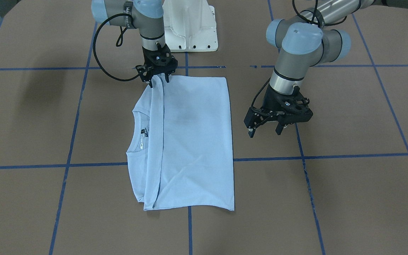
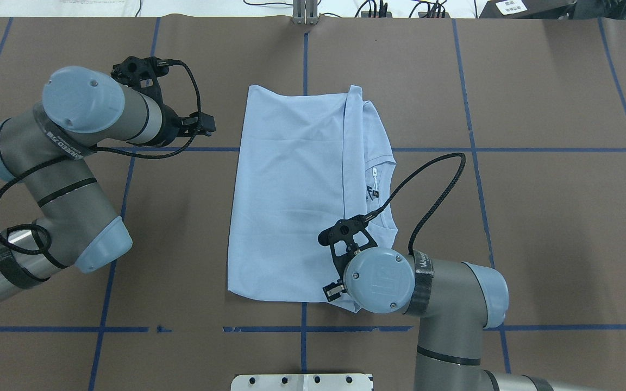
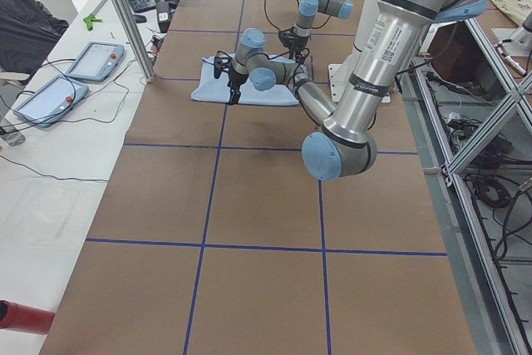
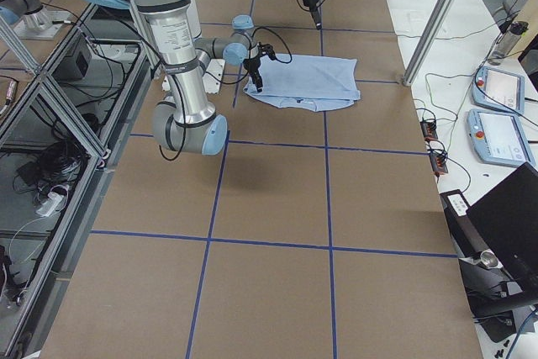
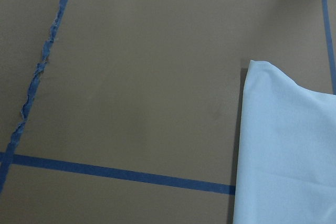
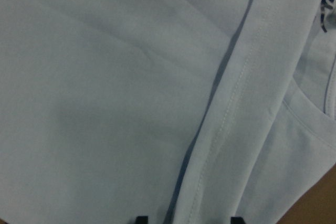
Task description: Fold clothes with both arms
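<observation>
The pale blue T-shirt (image 1: 193,141) lies folded in half on the brown table, its hem edge laid over near the ribbed collar (image 1: 137,131) and the black neck label (image 1: 143,132). It also shows in the overhead view (image 2: 291,195). My right gripper (image 1: 158,82) stands at the shirt's corner nearest the robot base. Its fingertips (image 6: 140,219) are apart, straddling the folded hem, and the cloth lies flat between them. My left gripper (image 1: 265,132) is open and empty above the bare table, beside the shirt's folded edge. The left wrist view shows that edge (image 5: 289,150). The chest print is hidden.
The white pedestal base (image 1: 190,28) stands behind the shirt. Blue tape lines (image 1: 331,156) grid the brown table, one of them frayed (image 5: 37,77). Tablets (image 3: 96,60) lie on a side bench beyond the table.
</observation>
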You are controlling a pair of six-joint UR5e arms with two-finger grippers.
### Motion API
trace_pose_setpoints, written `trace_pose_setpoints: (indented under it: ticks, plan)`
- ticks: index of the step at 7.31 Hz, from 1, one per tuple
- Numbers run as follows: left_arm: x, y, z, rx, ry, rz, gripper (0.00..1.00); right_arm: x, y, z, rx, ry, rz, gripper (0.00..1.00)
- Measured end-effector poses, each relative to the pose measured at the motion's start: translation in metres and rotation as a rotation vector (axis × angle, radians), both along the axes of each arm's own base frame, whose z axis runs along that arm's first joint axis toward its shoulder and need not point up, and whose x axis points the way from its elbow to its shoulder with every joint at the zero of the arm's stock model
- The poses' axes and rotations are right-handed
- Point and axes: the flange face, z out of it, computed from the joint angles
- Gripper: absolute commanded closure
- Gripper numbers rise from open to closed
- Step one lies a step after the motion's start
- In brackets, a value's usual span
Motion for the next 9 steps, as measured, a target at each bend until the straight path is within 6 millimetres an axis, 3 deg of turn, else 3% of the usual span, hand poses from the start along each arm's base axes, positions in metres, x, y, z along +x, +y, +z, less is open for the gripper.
trace_pose_setpoints:
  ticks: [5, 7, 9]
  plan:
    - [0.0000, 0.0002, -0.0009, -0.001, 0.002, 0.000, 0.00, -0.0005, 0.0031, 0.0021, 0.019, 0.008, -0.006, 0.75]
    - [0.0000, 0.0005, -0.0009, -0.001, 0.003, 0.002, 0.00, 0.0003, 0.0033, 0.0027, 0.019, 0.008, -0.007, 1.00]
    - [0.0013, 0.0015, 0.0003, -0.005, 0.003, 0.009, 0.00, 0.0057, -0.0037, 0.0013, 0.030, 0.005, -0.009, 1.00]
